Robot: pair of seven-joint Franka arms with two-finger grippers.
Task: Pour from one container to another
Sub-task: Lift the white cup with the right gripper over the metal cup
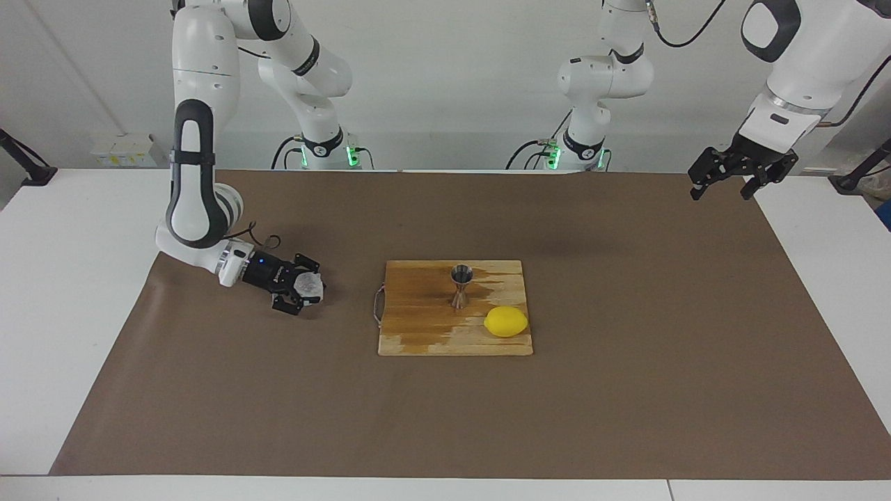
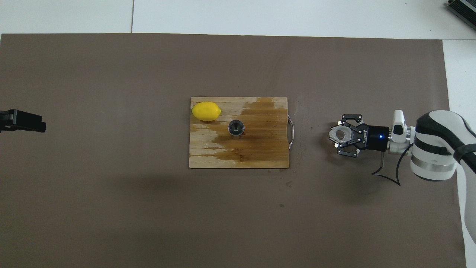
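Cup sits gripped in my right gripper's jaws; I'd carry it level to the jigger. Left gripper waits, jaws wide.

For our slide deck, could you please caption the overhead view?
Right pincer grips crinkled cup beside cutting board bearing steel jigger and lemon.

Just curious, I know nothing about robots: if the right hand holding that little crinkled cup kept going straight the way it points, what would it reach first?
Likely the cutting board, at its metal handle. The right hand with the cup points that way; its height is unclear.
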